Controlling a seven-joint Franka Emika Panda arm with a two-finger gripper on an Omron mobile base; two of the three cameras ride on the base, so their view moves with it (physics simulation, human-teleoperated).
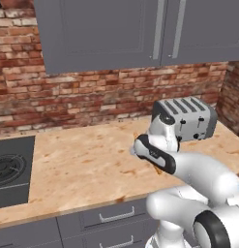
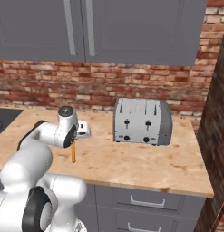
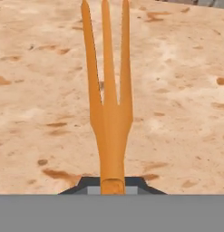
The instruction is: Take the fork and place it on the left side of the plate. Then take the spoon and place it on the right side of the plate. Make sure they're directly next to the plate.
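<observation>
you have the cooktop [image 1: 9, 169] at the far left of the left base view, a dark panel set flush into the speckled tan counter [image 1: 82, 164]. grey cabinets [image 1: 106, 29] hang above a red brick backsplash [image 1: 67, 97], and grey drawers [image 1: 116, 215] with pale handles run along the counter front.

moving right, your arm bends over the middle of the counter, with the hand turned down toward the worktop. the gripper [image 3: 113, 183] has its jaws clamped on the handle of the fork [image 3: 109, 104]. in the hand view the handle end sits between the two dark finger tips and the three tines point away from the hand, over bare counter. in the right base view the fork [image 2: 73, 152] shows as a slim orange bar below the hand, roughly level, close to the worktop; you cannot tell from these views whether it touches. in the left base view only short orange bits of the fork [image 1: 157, 169] show on either side of the dark wrist.

further right stands the toaster [image 2: 141, 121], a silver four-slot unit with dark knobs on its front, near the brick wall and well apart from the fork. a brick side wall [image 2: 215, 136] closes the counter at the far right.
</observation>
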